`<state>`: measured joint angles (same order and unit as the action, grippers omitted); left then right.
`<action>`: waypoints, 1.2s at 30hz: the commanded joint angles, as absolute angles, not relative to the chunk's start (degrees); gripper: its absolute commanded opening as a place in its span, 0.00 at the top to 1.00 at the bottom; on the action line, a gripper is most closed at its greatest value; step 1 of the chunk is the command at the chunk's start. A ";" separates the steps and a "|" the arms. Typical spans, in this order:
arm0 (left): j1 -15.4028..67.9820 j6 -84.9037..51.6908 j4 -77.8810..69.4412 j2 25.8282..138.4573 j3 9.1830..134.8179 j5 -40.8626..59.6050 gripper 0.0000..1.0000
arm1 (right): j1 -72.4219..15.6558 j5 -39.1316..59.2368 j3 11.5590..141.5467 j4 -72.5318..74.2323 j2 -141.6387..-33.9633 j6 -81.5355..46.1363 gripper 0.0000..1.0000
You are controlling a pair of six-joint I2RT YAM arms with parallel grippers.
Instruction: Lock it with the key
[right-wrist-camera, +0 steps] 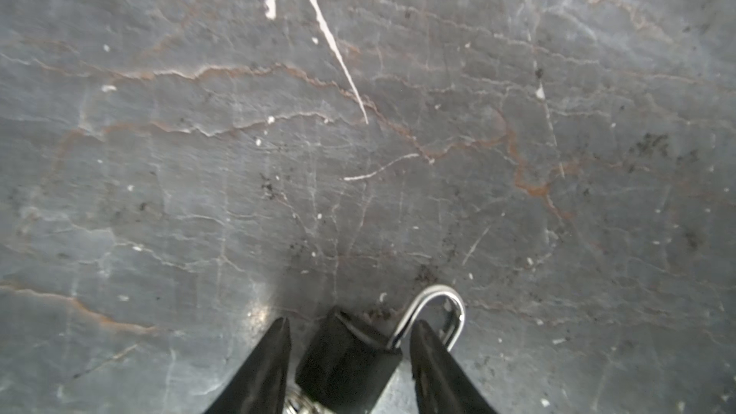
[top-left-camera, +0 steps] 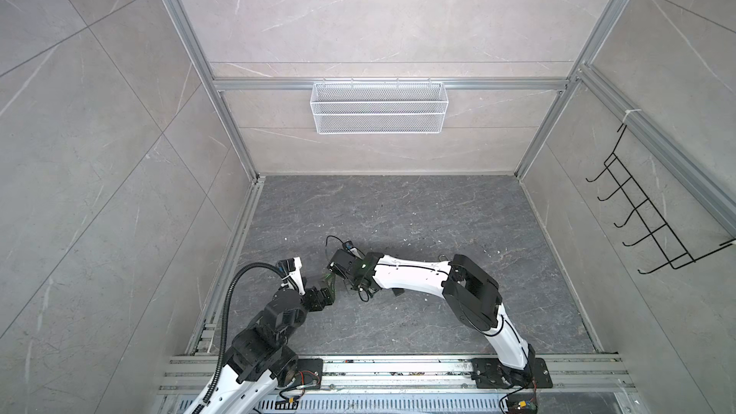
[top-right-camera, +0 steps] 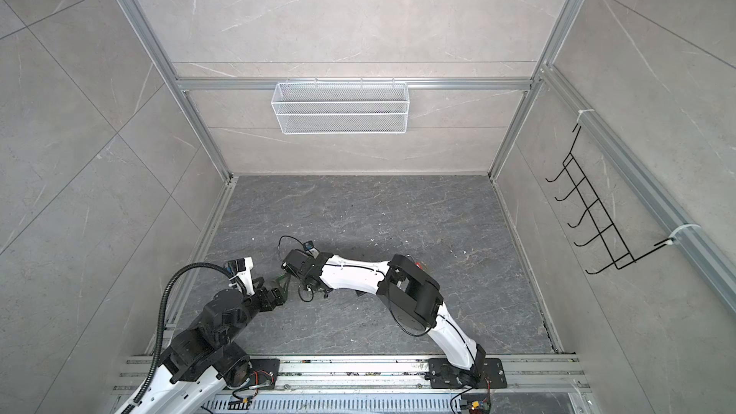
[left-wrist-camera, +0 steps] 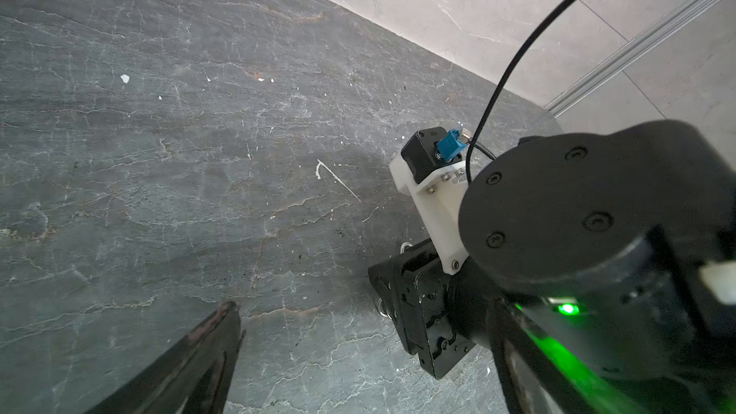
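1. Through the right wrist camera I see the black padlock point(right-wrist-camera: 346, 356) lying on the dark worktop point(right-wrist-camera: 199, 153), between the fingers of the right gripper point(right-wrist-camera: 350, 321).
2. Its silver shackle point(right-wrist-camera: 442, 292) arches out past one finger point(right-wrist-camera: 434, 368).
3. The right gripper stands partly open around the padlock. I cannot tell whether it grips.
4. The left gripper point(left-wrist-camera: 366, 308) is spread wide and empty, near the right gripper.
5. A label on the right wrist camera point(left-wrist-camera: 422, 149) is too small to read.
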<state>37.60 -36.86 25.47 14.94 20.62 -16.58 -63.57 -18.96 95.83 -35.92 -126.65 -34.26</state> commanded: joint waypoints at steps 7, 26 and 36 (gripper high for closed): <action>37.53 -36.32 16.34 18.51 22.21 -14.97 0.02 | -64.55 -17.20 88.74 -35.41 -124.79 -35.59 0.50; 37.53 -36.04 13.36 21.53 22.84 -12.40 0.05 | -62.43 -7.90 76.47 -24.88 -119.88 -38.15 0.66; 37.49 -37.55 12.21 25.03 23.41 -12.45 0.07 | -56.59 -0.11 65.57 -11.84 -108.39 -33.52 0.79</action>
<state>37.60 -36.82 14.81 23.55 20.80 -12.84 -57.76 -4.32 67.99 -13.10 -110.96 -35.70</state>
